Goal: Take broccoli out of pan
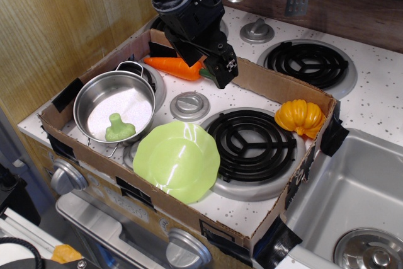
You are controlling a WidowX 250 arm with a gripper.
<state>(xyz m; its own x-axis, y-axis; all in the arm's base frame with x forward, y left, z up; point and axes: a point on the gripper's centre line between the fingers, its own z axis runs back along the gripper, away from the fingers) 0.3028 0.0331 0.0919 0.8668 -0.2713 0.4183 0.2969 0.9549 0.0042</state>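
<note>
The broccoli [118,128] is a small pale-green toy lying inside the pan [104,91], near its front wall. The pan is a shiny steel pot on the front-left burner, with a wire loop handle at its front. My gripper [222,72] hangs above the back of the stove, to the right of the pan and well apart from it, just beside the carrot [174,67]. Its black fingers point down and are wide open. Nothing shows between them.
A lime-green scalloped plate [177,160] lies right of the pan at the front. An orange pumpkin toy [301,116] sits at the right by the cardboard wall [277,86]. Black burners [252,143] and a grey knob [189,105] are on the stovetop. A sink basin [352,200] is at right.
</note>
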